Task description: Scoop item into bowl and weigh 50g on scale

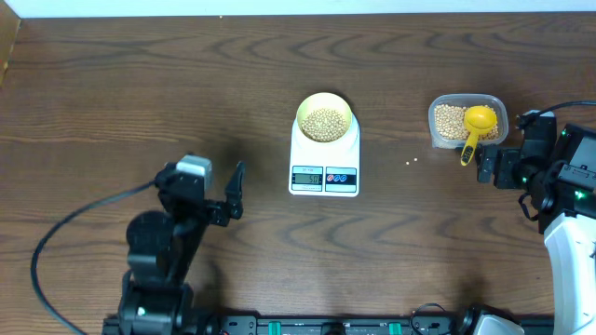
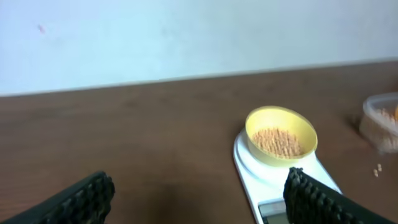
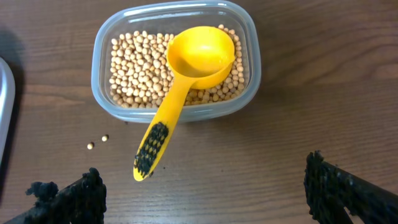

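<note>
Right gripper (image 3: pixel 205 196): jaws spread to their widest, nothing between them, hanging low over the table (image 1: pixel 140 93) just short of the tub.

Scoop (image 3: pixel 180 87): bright yellow, with a black textured grip at the handle's end. Its cup is empty and rests on the beans in the tub. Its handle slants out over the near rim toward the right gripper, touched by neither finger.

Tub (image 3: pixel 99 68): clear plastic, rectangular with rounded corners, at the table's right side. It holds a shallow layer of soybeans (image 3: pixel 137 68).

Stray beans (image 3: pixel 97 142): two, loose on the wood between tub and scale.

Scale (image 1: pixel 324 156): white, at the table's centre, well apart from both arms. The figures on its display (image 1: pixel 307 178) are too small to read.

Bowl (image 2: pixel 280 118): pale yellow, centred on the scale's platform. A mound of soybeans covers its floor.

Left gripper (image 2: pixel 199 199): jaws wide apart, empty, moving near the scale's left side and pointing at it.

Status: beans are in the bowl and the bowl is on the scale, so scooping appears well advanced or finished. Whether the weight stands at fifty grams cannot be told. If short, another scoop is due; if over, some beans must come out.
</note>
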Controlling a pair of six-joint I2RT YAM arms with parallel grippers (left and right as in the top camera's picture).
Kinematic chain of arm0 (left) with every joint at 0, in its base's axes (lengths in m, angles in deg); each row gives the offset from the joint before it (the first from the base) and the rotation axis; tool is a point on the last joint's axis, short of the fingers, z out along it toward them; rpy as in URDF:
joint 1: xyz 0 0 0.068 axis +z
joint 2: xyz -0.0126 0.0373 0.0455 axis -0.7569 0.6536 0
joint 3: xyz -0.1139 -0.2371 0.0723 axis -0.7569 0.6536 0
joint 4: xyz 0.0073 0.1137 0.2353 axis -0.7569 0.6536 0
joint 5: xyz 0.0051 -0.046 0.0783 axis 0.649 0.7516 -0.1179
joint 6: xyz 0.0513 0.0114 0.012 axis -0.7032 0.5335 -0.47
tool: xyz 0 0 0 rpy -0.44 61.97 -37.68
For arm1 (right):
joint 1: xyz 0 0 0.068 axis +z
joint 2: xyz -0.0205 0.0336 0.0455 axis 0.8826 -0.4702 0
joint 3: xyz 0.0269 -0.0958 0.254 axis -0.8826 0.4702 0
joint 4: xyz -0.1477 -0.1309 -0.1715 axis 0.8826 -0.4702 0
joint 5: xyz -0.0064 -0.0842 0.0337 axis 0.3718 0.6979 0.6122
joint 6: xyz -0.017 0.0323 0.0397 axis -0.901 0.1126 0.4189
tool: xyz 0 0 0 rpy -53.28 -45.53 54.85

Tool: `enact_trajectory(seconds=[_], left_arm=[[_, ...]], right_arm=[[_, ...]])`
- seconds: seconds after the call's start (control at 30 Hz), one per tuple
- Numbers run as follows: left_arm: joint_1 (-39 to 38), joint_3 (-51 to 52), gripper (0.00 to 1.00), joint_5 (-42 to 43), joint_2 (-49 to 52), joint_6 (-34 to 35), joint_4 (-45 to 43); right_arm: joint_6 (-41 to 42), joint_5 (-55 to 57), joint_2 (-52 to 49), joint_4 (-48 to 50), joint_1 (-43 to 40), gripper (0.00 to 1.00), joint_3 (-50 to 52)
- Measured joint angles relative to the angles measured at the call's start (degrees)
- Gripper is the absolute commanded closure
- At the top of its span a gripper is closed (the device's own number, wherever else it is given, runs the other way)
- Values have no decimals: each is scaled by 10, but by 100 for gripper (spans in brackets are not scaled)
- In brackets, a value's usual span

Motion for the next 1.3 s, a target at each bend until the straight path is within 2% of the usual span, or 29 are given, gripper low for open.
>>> enact_trajectory(seconds=[0.27,0.8,1.03,1.3], left_arm=[[32,87,11,-6,-103,20,-77],[59,198,11,-29,-269,76,-85],[59,220,11,-49,-276,119,-90],[59,247,10,-56,-277,132,-82]], right_arm=[[0,0,0,0,0,1,0],[0,0,0,0,0,1,0],[0,0,0,0,0,1,0],[0,0,0,0,0,1,0]])
